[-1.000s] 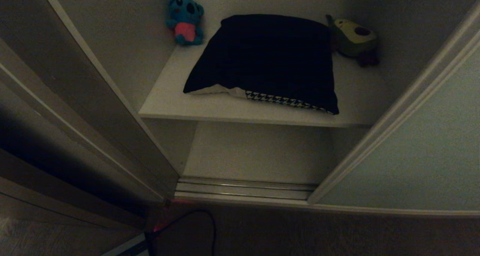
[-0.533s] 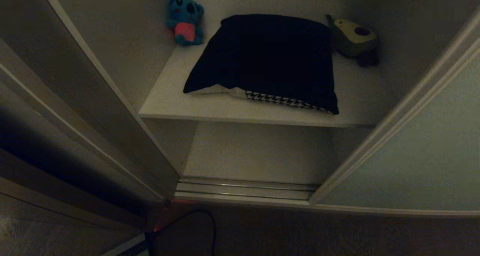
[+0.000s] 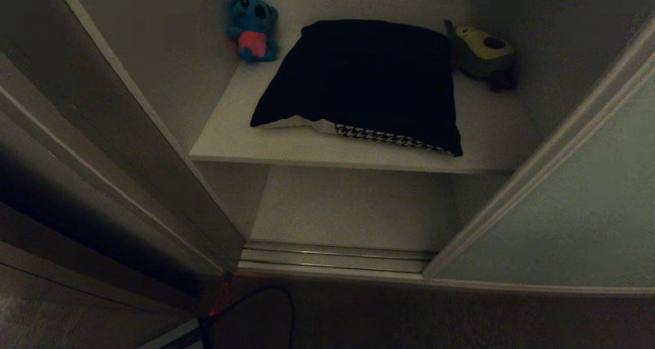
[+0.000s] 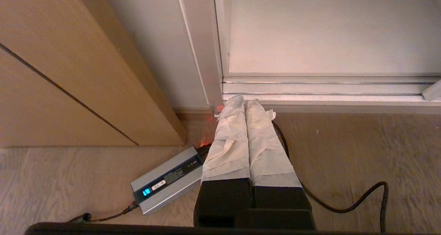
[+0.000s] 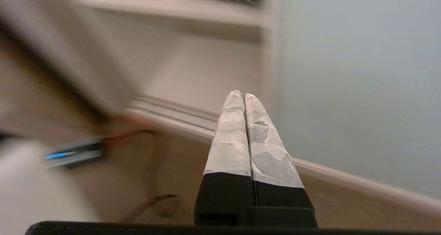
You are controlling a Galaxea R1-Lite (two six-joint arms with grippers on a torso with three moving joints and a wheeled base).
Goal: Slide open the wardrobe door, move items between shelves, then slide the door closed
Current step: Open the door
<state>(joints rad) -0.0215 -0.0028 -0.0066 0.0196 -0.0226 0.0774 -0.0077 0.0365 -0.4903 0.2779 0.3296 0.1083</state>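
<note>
Blue stuffed toy with a pink tummy [image 3: 253,27] in one back corner, green avocado toy [image 3: 483,52] in the other, silver box [image 4: 167,178] and black cable [image 4: 348,204] on the wooden floor [image 4: 361,149]

Door: you see the sliding wardrobe door [image 3: 578,205], a pale grey-green panel in a thin light frame, slid to the right, leaving the opening clear.
Cushion: your cushion [image 3: 366,83] lies flat on the upper shelf [image 3: 225,139], dark side up, houndstooth showing along its front edge.
Lower shelf: the lower shelf [image 3: 353,205] sits bare, off-white.
</note>
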